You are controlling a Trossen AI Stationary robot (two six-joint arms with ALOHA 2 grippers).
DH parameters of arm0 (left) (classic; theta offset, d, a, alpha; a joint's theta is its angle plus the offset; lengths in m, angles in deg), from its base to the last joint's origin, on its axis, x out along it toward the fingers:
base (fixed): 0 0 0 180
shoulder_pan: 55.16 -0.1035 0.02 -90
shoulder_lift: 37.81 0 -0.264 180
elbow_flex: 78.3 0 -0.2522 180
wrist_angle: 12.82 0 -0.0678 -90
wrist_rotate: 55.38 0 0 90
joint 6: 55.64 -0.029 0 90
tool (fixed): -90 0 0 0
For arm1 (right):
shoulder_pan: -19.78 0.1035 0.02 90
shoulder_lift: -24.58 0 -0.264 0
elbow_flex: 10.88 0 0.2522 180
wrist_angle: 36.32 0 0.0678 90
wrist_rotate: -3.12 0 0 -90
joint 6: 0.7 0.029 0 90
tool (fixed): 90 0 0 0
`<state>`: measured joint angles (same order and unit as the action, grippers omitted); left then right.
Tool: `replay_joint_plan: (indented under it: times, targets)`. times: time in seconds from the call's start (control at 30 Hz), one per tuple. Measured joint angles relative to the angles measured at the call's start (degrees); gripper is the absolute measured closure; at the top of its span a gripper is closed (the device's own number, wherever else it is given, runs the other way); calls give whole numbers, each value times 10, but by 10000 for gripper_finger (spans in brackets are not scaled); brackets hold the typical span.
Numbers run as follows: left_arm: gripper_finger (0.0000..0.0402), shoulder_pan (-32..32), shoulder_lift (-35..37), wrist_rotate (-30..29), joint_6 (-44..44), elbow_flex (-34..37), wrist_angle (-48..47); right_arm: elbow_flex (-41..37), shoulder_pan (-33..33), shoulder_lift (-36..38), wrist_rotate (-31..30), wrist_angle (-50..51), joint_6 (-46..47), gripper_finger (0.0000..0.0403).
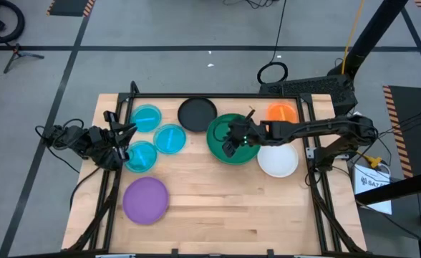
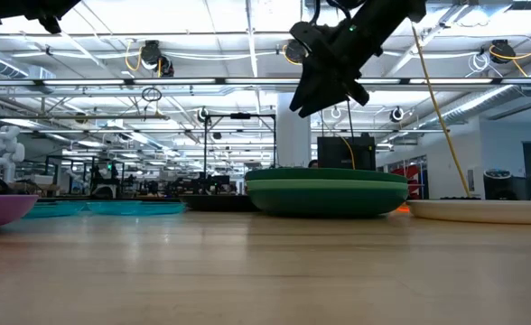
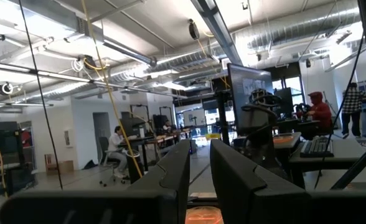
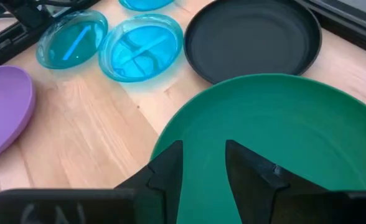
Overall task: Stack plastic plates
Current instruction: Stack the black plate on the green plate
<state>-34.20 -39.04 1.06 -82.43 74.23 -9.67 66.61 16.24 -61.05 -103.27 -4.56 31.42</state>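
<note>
The right gripper [image 1: 232, 140] hangs above the dark green plate [image 1: 221, 143] near the middle of the table's far edge — its fingers [image 4: 170, 165] slightly parted, holding nothing. In the low view that plate rests on a lighter green one [image 2: 329, 197]. The black plate [image 1: 197, 114] lies at the far edge; the white plate [image 1: 278, 160] and orange plate [image 1: 282, 112] lie toward the right edge. Three blue plates [image 1: 169, 138] cluster toward the far-left corner, the purple plate [image 1: 146, 198] toward the near-left. The left gripper [image 1: 119, 140] waits by the left edge, fingers [image 3: 170, 177] slightly apart — empty.
</note>
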Motion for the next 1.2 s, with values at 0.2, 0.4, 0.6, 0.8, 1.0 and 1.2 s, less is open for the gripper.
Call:
replay_joint_plan:
  times: [0.2,0.4,0.6,0.8,1.0,1.2]
  targets:
    - [330,0,0,0,0,0,0,0,15,0,-19,0,0,287]
    - [330,0,0,0,0,0,-1,0,18,0,-22,-6,-19,287]
    - [330,0,0,0,0,0,-4,0,18,0,-65,-63,-78,287]
    - [330,0,0,0,0,0,-4,0,18,0,-61,-141,-148,287]
    - [330,0,0,0,0,0,-4,0,19,0,-61,-145,-158,287]
    - [330,0,0,0,0,0,-4,0,30,0,-60,-168,-182,287]
